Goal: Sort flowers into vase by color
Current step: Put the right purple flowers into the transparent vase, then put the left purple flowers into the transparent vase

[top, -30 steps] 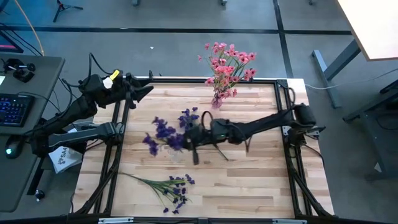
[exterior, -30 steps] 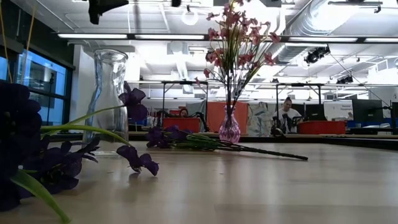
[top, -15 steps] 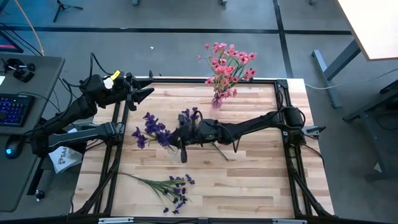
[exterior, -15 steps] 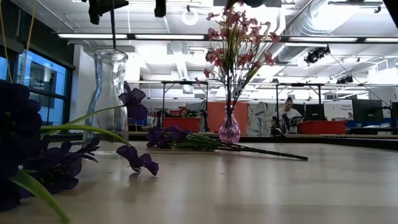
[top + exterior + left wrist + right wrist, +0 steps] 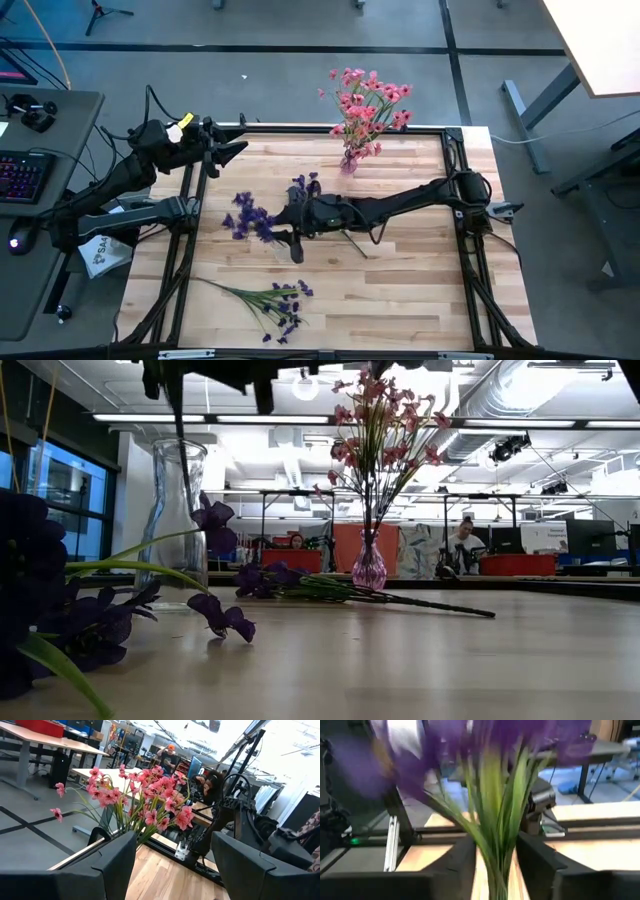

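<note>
My right gripper hovers over the table's middle left, open, with the green stems of a purple flower sprig between its fingers. In the low view the sprig's stem runs down into the mouth of the clear glass vase. The pink flowers stand in a small pink vase at the far edge. One purple sprig lies flat near the front edge. Another purple sprig lies under my right arm. My left gripper waits open at the far left. My right gripper has a finger on either side of the purple sprig's stems, below the blossoms. It comes in level from the table's right, across the upright stems. Thin strips of table show beside the stems, and I cannot tell whether the fingers touch them.
Dark frame rails run along the table's left and right sides. A desk with a keyboard stands beyond the left edge. Bare wood lies at the near right. People sit in the room behind the table.
My right gripper has carried the purple sprig toward the table's left edge, over the clear vase, then gone down. In the low view the stem has come in from above and dropped into the vase's mouth, and the gripper now shows at the picture's top.
</note>
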Available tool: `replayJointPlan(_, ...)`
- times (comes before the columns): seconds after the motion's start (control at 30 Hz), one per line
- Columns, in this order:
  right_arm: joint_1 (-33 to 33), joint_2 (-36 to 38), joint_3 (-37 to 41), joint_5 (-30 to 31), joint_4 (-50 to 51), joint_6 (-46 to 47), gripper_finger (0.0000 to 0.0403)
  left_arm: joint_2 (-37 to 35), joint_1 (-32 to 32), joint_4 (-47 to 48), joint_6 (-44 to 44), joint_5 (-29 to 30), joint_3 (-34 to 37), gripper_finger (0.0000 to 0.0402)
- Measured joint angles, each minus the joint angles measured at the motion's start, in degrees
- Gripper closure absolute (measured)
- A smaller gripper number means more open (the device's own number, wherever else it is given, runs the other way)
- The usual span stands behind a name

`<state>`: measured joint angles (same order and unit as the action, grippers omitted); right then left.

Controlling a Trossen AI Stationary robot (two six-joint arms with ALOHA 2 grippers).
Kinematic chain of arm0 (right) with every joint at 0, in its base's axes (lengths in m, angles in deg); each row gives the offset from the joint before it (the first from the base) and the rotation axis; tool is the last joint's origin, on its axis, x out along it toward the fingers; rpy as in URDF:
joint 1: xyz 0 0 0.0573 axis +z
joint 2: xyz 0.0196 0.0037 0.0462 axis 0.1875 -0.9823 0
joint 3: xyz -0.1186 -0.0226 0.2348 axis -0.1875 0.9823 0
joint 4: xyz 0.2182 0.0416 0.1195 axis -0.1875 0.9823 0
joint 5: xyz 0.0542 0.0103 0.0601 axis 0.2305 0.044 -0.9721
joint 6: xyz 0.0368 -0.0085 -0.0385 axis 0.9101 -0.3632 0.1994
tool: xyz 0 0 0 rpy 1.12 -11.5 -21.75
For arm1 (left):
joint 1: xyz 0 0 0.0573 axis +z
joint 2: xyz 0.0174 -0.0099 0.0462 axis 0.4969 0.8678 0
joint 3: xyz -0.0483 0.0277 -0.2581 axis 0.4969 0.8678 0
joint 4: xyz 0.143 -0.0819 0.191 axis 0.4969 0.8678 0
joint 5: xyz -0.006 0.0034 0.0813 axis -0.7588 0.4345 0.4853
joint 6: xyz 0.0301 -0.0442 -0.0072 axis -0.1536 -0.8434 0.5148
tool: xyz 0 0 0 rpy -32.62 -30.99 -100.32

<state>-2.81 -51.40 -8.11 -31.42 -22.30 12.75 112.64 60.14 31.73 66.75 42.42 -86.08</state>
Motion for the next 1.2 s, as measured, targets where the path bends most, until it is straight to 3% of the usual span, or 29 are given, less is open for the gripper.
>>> replayJointPlan(0.2,-0.37,5.84,0.0,0.0,14.99,-0.58,0.0171,0.0,-0.02,0.0,-0.04,0.04,0.0,0.0156)
replayJointPlan(0.33,-0.55,10.52,-0.02,-0.59,29.28,1.61,0.0126,0.0,-0.02,0.0,-0.07,0.09,0.0,0.0156)
replayJointPlan(0.5,0.37,14.06,-0.04,-0.46,48.81,5.97,0.0111,0.0,-0.02,-0.01,-0.09,0.14,-0.02,0.0156)
replayJointPlan(0.63,2.88,13.6,0.57,4.29,61.49,9.03,0.0115,0.0,-0.02,-0.02,-0.67,0.15,-0.02,0.0156)
replayJointPlan(0.73,4.52,13.34,6.94,7.58,58.55,12.0,0.0123,0.0,-0.02,-0.02,-0.98,0.15,-0.02,0.0156)
replayJointPlan(0.93,1.63,13.22,20.89,9.01,39.89,22.27,0.0136,0.0,0.0,-0.02,-1.07,0.15,-0.02,0.0156)
replayJointPlan(1.1,-5.44,12.86,21.81,13.11,36.91,21.46,0.0141,0.02,0.0,0.0,-2.32,0.13,-0.02,0.0156)
replayJointPlan(1.2,-8.6,11.95,21.84,10.19,36.61,18.47,0.0142,0.04,0.0,0.02,-2.52,0.13,-0.02,0.0156)
